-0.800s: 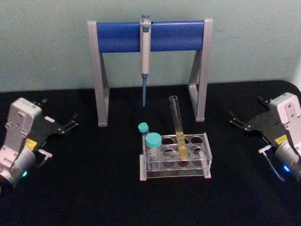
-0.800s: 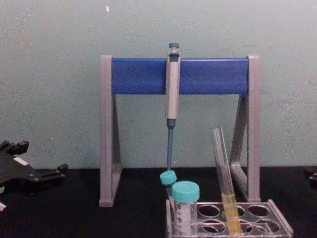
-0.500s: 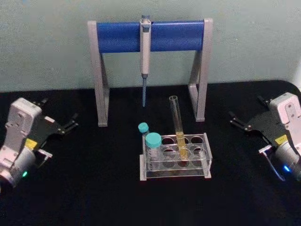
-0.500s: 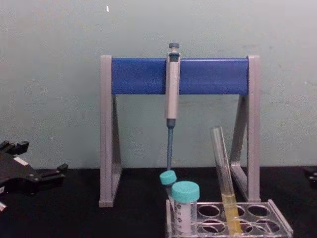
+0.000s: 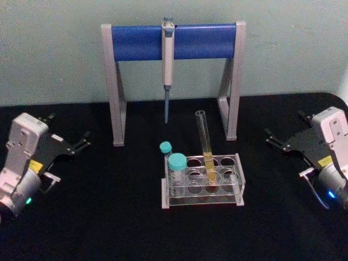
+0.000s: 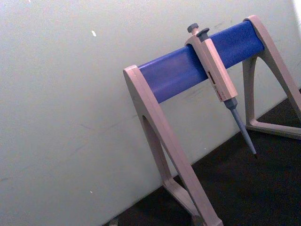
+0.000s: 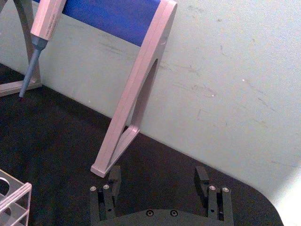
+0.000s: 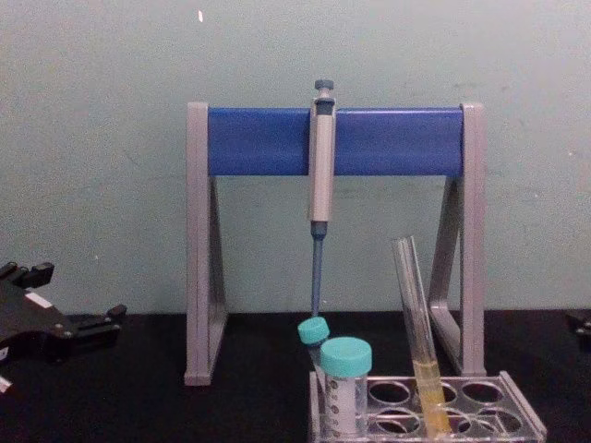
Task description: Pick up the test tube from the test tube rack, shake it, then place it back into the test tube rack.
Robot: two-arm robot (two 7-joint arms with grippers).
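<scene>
So we're basically at square one here. The test tube [image 5: 205, 145] sits in the test tube rack [image 5: 241, 187], in a hole of the back row right of the rack's centre. It leans a bit, open mouth up, with yellow liquid in its lower part. Nothing is touching it.

Our left gripper [image 5: 68, 130] is parked well off to the rack's left with its fingers spread apart and nothing between them. The right gripper [image 5: 285, 128] is parked nearer, off to the rack's right. Its wrist camera shows the two fingers [image 7: 114, 178] wide apart with only bare table between.

Two teal-capped tubes [image 5: 176, 164] stand at the rack's left end, and the tall stand [image 5: 174, 42] with the pipette [image 5: 167, 60] hanging from it is behind the rack.

By our reckoning, none of the task is done yet: no reach, no grab, no shake, no put-back. The right arm looks nearer to the rack, but we can't say which one will go. Whichever does has to come in past the rack's edge and pinch the bare glass above the liquid.
</scene>
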